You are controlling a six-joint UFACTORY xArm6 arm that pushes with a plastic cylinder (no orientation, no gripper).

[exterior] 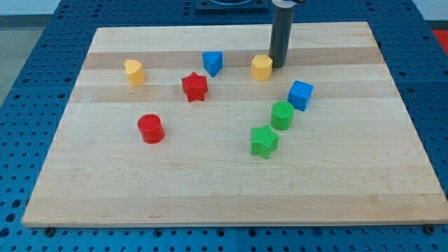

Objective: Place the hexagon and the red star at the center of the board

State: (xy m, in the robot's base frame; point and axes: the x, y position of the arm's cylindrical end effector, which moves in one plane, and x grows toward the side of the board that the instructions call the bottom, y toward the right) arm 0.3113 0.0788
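Gripper there is none, only a bare rod whose tip [279, 66] sits against the yellow hexagon [262, 67] on its view's-right side, so the red star [194, 87] lies further left, both above the desk [224, 182] centre.

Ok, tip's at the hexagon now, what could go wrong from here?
My tip sits at the view's right edge of the yellow hexagon, so a push may send it left toward the blue triangular block rather than down to centre. The red star lies close below that block; a glancing hit could scatter it.
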